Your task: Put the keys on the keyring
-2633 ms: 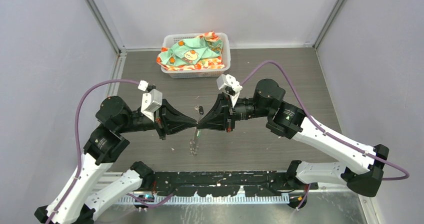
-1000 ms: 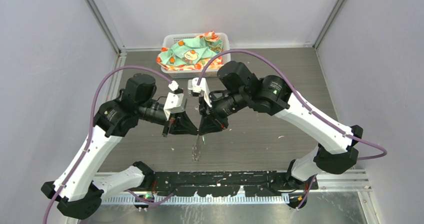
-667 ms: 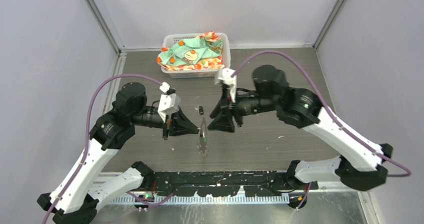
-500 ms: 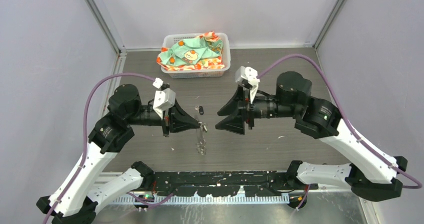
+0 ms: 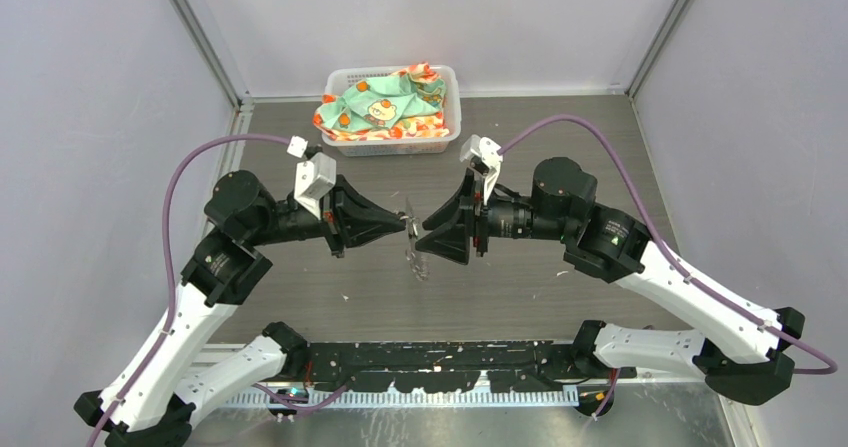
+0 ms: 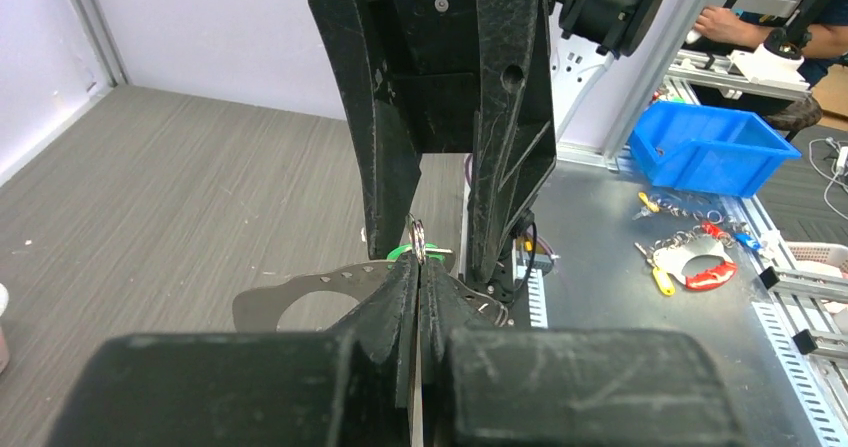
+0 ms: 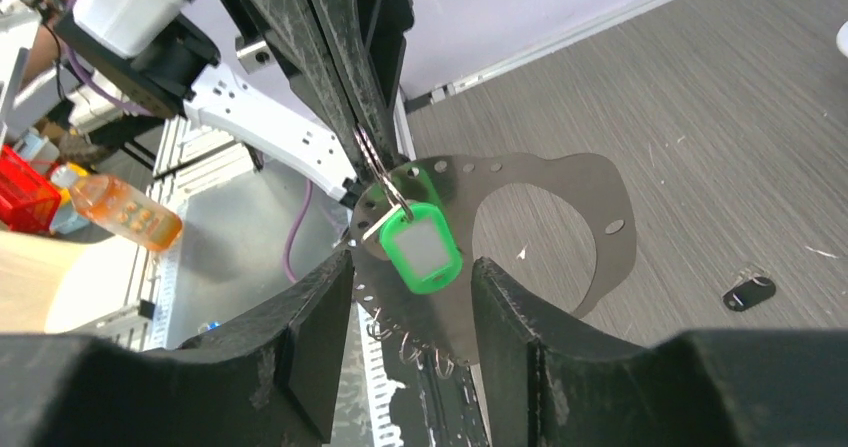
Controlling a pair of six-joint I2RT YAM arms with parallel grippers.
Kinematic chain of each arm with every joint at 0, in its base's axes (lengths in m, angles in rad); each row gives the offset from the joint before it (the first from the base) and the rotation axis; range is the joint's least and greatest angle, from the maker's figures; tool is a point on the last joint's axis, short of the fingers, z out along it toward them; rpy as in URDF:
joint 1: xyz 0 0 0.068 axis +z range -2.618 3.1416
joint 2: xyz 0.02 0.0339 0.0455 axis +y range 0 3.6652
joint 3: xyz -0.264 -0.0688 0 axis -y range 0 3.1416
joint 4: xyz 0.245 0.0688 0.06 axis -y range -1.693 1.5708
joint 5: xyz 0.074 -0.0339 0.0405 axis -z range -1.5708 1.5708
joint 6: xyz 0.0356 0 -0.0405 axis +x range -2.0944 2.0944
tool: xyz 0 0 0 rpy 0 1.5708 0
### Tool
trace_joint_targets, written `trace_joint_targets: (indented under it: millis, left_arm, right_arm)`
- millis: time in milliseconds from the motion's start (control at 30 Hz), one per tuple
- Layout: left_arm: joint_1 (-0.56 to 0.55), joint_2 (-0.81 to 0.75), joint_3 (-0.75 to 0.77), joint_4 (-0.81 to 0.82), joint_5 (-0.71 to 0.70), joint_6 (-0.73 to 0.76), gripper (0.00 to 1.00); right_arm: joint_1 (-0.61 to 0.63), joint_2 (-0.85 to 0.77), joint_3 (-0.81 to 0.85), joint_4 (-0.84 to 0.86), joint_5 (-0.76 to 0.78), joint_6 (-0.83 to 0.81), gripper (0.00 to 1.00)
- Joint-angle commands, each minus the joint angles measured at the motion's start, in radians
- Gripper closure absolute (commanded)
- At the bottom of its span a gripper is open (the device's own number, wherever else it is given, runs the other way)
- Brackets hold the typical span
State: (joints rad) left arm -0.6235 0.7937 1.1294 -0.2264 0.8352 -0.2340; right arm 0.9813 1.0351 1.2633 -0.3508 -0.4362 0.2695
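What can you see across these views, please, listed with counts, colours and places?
keyring: one, silver-grey, held up by the left gripper
green key tag: one, green, hanging in front of the keyring, inside the right gripper
black key tag: one, black, lying on the table
basket: one, white, table's far edge
cloth: one, green and orange, in the basket
bin: one, blue, off the table
bottle: one, orange, off the table
left gripper: one, black, shut on the keyring
right gripper: one, black, open
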Motion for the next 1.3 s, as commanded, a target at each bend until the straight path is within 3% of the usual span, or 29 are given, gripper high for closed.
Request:
trace_joint_targets:
  millis: [0,100,300,533,800,1267]
  left_arm:
    - [-0.001,-0.012,0.003,0.131,-0.022,-0.034,1.00]
    - [0.000,-0.010,0.001,0.149,-0.023,-0.032,1.00]
    - [0.001,-0.015,-0.007,0.170,-0.038,-0.035,1.00]
    - [-0.001,-0.040,-0.023,0.150,-0.065,-0.007,1.00]
    - [0.000,-0.048,-0.038,0.146,-0.078,0.013,1.00]
    - [-0.001,-0.053,-0.030,0.137,-0.049,0.029,1.00]
  right_arm:
    - [0.002,-0.026,-0.018,0.164,0.061,0.045,0.50]
    - [0.002,-0.043,-0.041,0.213,0.071,0.063,0.54]
    - [0.002,-0.043,-0.017,0.166,0.063,0.051,0.79]
    - [0.002,-0.044,0.018,0.064,0.058,0.019,0.95]
    - [0.002,-0.003,0.072,-0.034,-0.030,0.001,0.96]
    - [0.002,0.113,0.227,-0.257,-0.101,-0.054,0.85]
